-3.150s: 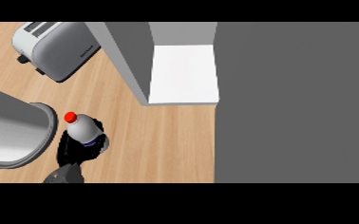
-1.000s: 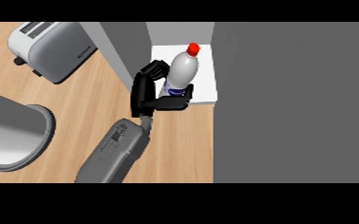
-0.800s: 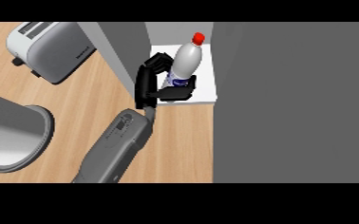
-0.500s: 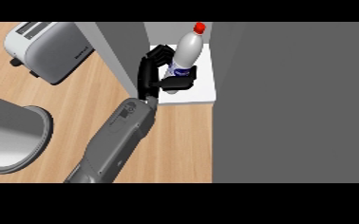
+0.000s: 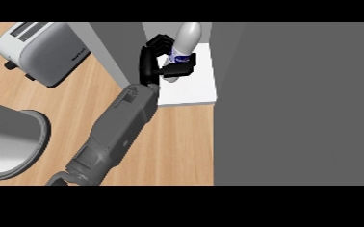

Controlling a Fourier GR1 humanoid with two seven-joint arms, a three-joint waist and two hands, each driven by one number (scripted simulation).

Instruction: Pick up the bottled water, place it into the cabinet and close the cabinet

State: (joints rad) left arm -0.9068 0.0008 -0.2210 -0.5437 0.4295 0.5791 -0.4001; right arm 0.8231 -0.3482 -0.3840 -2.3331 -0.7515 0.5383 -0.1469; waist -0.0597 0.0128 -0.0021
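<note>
The left hand curls its fingers and thumb round the lower body of the bottled water, which leans toward 12 o'clock over the white shelf of the open cabinet; whether the bottle's base touches the shelf cannot be told. The bottle's top runs out of view at the upper edge, under the cabinet's grey top. At 9 o'clock of the hand stands the cabinet's grey side wall, close to the knuckles; at 3 o'clock the wide grey panel borders the shelf, with a bare strip of white between it and the bottle. The shelf's front edge lies at 6 o'clock, meeting the wooden counter. The grey forearm crosses the counter from 7 o'clock. A toaster sits at 9 o'clock beyond the wall, and a grey rounded vessel at 8 o'clock by the left edge.
</note>
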